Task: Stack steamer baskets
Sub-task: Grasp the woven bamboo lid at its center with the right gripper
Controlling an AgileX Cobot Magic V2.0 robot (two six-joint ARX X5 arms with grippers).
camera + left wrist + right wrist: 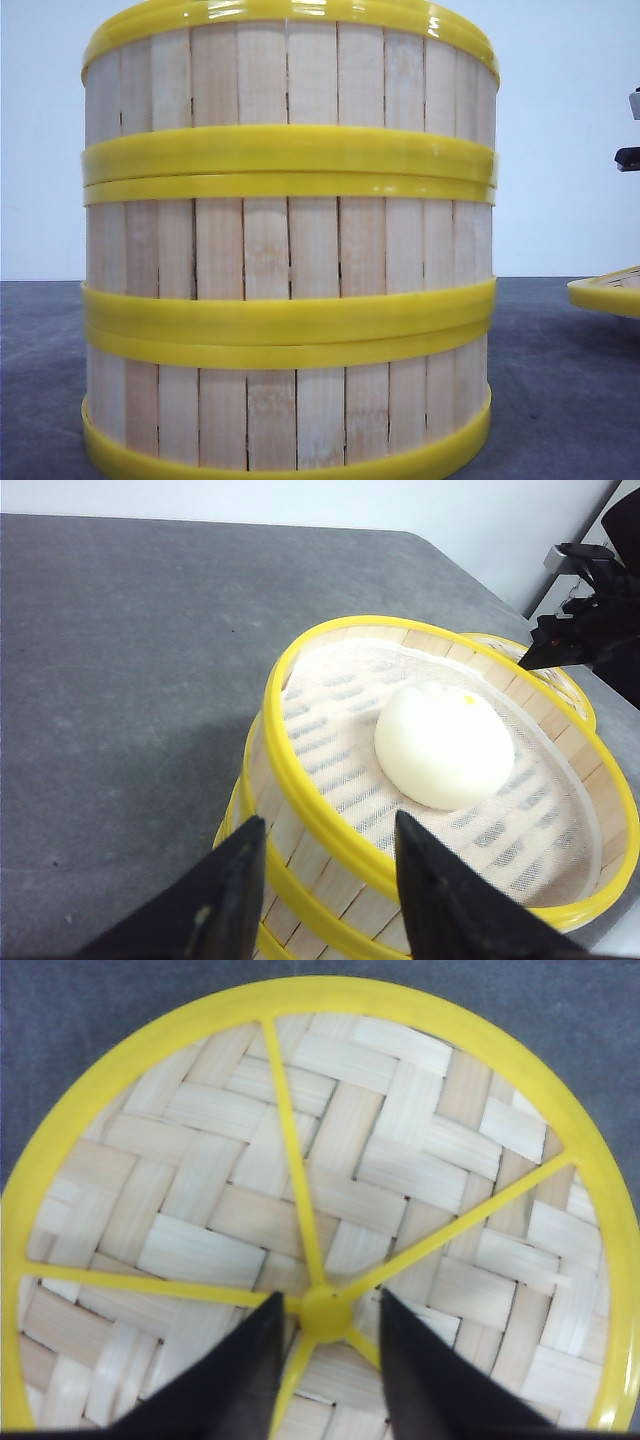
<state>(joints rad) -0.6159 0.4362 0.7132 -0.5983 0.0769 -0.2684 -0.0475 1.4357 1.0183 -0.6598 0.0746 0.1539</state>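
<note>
The three steamer baskets (289, 240) stand stacked one on another close in front of me, a tall column of pale slats and yellow rims that fills most of my forward view and hides part of the grey tabletop (560, 400) beyond it. To the right of the stack, well apart from it, the edge of a flat yellow-rimmed lid (607, 292) shows low at the side, and above it a dark bit of my right arm. In the open top basket a white cloth liner (330, 720) lies under a round white bun (443, 745) with a small yellow dot. My left gripper (325, 880) hovers at the near-left rim of that top basket, its dark fingers (235, 890) parted with the rim's edge showing between them; they hold nothing. My right gripper (325, 1345) hangs just over the lid's woven top, its fingers either side of the yellow centre hub (326, 1315) where the spokes meet, spread and not closed on it; I cannot tell whether they touch the lid.
</note>
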